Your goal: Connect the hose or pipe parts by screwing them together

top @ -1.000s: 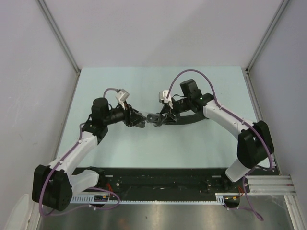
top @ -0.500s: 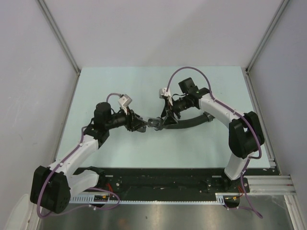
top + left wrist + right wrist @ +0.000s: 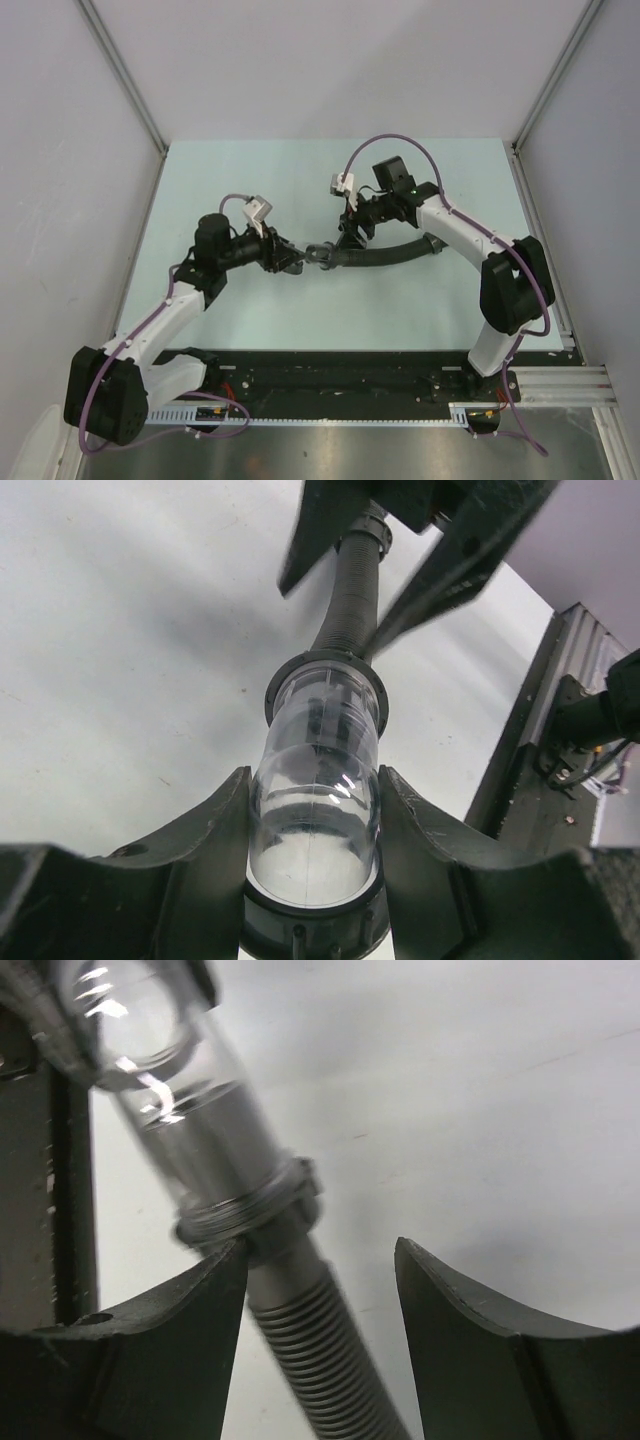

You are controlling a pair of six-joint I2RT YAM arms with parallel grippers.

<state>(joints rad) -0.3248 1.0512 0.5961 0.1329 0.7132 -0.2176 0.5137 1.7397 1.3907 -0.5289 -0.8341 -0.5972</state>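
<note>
My right gripper (image 3: 315, 1260) just spread around the hose (image 3: 312, 1355); my left gripper (image 3: 315, 792) pinches the fitting (image 3: 318, 770). Probably 1 turn finished, regrip next.

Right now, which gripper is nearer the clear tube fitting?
Left. The left gripper clamps the clear tube fitting; the right gripper straddles the ribbed hose just behind it, jaws apart.

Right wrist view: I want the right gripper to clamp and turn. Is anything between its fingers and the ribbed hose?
Nothing visible. The ribbed hose runs straight through the right gripper's open jaws, just below its collar. One finger sits right at the collar, the other stands apart over bare table.
</note>
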